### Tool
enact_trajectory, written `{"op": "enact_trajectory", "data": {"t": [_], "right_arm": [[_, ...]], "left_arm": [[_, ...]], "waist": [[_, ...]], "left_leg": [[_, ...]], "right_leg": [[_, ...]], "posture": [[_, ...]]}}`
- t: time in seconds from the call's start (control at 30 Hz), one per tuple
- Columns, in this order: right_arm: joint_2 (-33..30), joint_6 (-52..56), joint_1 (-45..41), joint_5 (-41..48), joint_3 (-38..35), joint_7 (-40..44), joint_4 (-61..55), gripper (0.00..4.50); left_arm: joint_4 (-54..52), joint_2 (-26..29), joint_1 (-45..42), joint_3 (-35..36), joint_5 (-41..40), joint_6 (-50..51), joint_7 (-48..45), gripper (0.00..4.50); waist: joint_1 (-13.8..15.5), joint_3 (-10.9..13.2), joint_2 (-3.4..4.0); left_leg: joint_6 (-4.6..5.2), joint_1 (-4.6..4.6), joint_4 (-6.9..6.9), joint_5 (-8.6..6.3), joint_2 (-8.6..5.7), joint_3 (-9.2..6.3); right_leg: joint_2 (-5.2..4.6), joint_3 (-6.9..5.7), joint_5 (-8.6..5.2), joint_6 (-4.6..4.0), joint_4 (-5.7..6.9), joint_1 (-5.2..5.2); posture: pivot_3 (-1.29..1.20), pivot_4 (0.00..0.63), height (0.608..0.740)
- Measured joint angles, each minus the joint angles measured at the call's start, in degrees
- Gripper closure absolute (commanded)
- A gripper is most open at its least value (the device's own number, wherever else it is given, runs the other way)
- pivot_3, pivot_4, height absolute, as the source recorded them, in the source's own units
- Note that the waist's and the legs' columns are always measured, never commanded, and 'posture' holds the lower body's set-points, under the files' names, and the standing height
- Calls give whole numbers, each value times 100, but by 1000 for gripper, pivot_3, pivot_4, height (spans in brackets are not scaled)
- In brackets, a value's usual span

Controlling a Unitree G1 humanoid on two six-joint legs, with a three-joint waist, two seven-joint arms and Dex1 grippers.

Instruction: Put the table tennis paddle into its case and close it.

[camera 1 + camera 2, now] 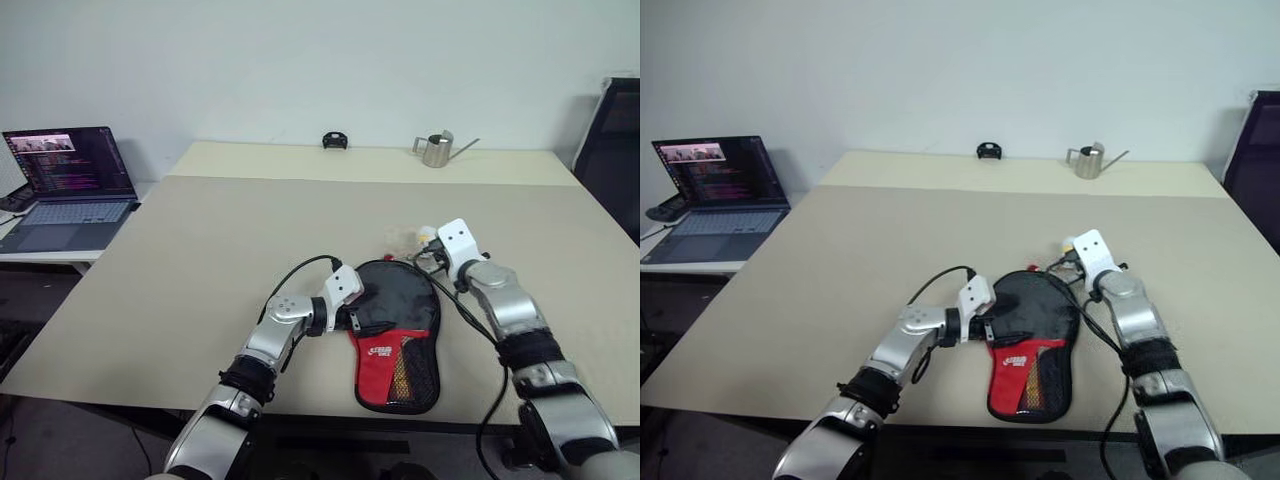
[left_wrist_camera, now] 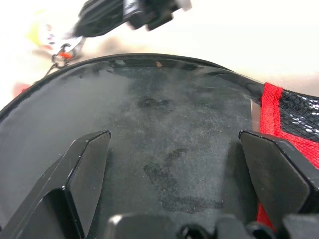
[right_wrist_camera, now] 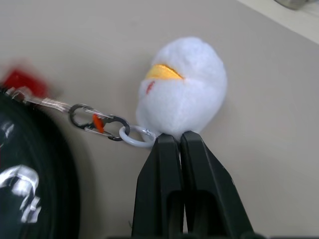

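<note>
The case (image 1: 395,330) lies flat on the table, its black round part farther away and its red part toward me. The table tennis paddle is hidden from view. My left gripper (image 1: 362,312) rests open at the left edge of the case's round part; in the left wrist view its fingers (image 2: 87,164) straddle the black fabric. My right gripper (image 3: 180,137) is just beyond the case's far right rim. It is shut, its tips pinching the base of the white-yellow ball charm (image 3: 182,89). A clip chain (image 3: 94,124) runs from the charm to the case.
An open laptop (image 1: 70,185) stands on a side table at the left. A metal pouring jug (image 1: 437,148) and a small black object (image 1: 335,140) stand at the table's far edge. A dark chair (image 1: 615,150) is at the right.
</note>
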Motion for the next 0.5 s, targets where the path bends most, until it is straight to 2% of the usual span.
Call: {"op": "enact_trajectory", "data": {"t": [0.33,0.5], "right_arm": [[-781,2134,1450,396,-6,826,-2903,4463],[-991,2906,1892,693,-2,1013,-3844,4463]], "left_arm": [[186,-66,-78,-7,25,-75,12,0],[265,-94,-117,-7,43,-134,48,0]], "waist": [[59,-1,1],[54,-1,1]], "left_leg": [[1,2,0,0,-5,-7],[1,6,2,0,-5,-7]], "right_leg": [[16,-5,-3,6,-8,8],[16,-3,-4,7,-2,9]], "posture": [[0,150,740],[0,150,740]]}}
